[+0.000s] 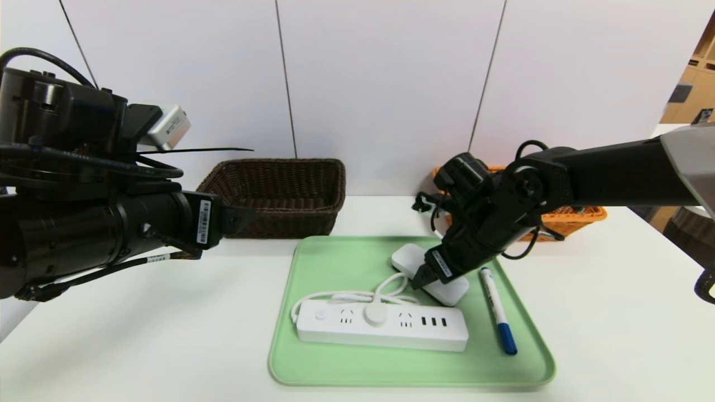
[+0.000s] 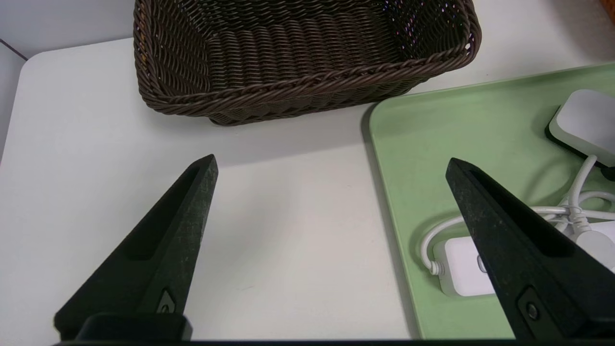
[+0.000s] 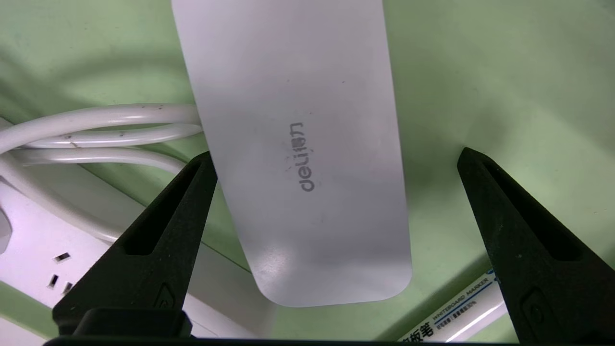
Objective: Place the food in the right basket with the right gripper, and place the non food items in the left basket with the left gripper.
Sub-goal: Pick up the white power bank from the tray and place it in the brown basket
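Three non food items lie on the green tray (image 1: 335, 262): a white power strip (image 1: 382, 326) with coiled cord, a flat white rounded device (image 1: 410, 258) and a white marker with blue cap (image 1: 499, 312). My right gripper (image 1: 431, 277) hangs low over the device (image 3: 307, 144), open, its fingers on either side of it without closing. My left gripper (image 2: 330, 161) is open and holds nothing, above bare table between the left basket (image 2: 307, 81) and the tray's left edge (image 2: 432, 144). The right basket (image 1: 575, 218) shows behind the right arm. The food is out of view.
The dark basket (image 1: 279, 190) stands at the back left of the tray, with nothing visible inside. The orange-tan basket is at the back right, largely covered by the right arm. White wall panels close the back. Bare white table lies left and right of the tray.
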Controlling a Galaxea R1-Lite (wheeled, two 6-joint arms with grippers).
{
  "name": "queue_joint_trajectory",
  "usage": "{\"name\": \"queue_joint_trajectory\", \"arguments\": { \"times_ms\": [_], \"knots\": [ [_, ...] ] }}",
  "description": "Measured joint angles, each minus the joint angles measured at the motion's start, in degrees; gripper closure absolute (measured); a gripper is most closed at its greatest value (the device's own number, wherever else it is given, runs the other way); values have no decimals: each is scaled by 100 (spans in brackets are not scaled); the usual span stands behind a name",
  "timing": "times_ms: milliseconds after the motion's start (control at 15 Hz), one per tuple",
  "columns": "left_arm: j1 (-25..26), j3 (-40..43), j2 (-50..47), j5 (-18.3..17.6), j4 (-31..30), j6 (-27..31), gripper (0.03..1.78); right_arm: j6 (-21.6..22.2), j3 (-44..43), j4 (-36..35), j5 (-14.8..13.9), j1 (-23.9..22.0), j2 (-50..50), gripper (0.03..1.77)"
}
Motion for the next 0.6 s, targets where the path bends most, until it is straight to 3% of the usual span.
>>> {"name": "queue_joint_trajectory", "arguments": {
  "times_ms": [600],
  "knots": [
    [0, -22, 44, -5, 2, -5, 12, -9, -77, 1, -20, -83, 106, 10]
  ]
}}
